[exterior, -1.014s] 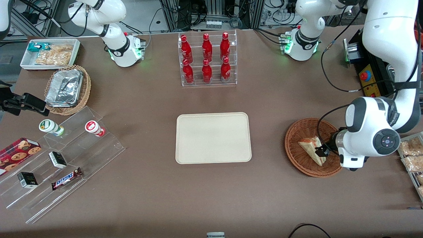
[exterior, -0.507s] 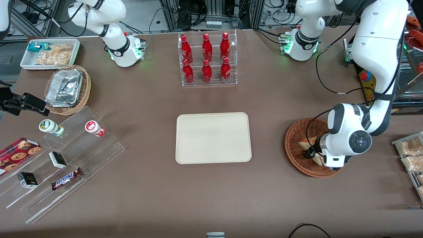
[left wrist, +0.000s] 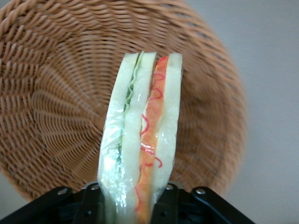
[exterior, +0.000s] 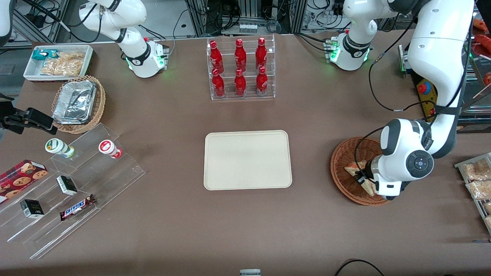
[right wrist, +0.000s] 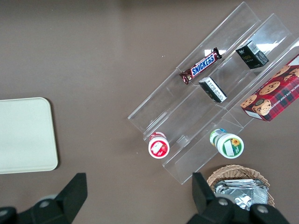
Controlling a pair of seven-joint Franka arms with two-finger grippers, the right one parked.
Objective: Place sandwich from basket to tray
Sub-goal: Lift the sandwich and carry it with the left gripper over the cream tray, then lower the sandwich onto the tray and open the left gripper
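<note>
Front view: the working arm's white wrist housing covers much of the basket (exterior: 347,168) and hides most of the gripper (exterior: 362,180), of which only a small black part shows at the sandwich (exterior: 355,168). Only a pale wedge of the sandwich pokes out from under the housing, over the basket's woven floor; whether it rests on the wicker or is lifted off it cannot be told here. The tray (exterior: 247,159) lies bare, well apart from the basket toward the parked arm's end of the table, with open brown table (exterior: 310,214) between them. A clear rack of red bottles (exterior: 241,68) stands farther from the camera than the tray. Bagged snacks (exterior: 477,178) near the basket are cut off by the frame edge.

Left wrist view: the gripper (left wrist: 132,205) is closed on the sandwich (left wrist: 140,144), its black fingers (left wrist: 91,205) pressing the two bread faces from either side; the finger bodies are cut off at the frame edge. The wedge stands on edge, showing green and red filling between white slices under a clear wrap. The basket (left wrist: 56,107) spreads beneath it, its rim partly out of frame.

Right wrist view: one end of the tray (right wrist: 25,135) shows, the rest cut off. Near it stands a clear stepped display (right wrist: 205,98) with a Snickers bar (right wrist: 201,66).
</note>
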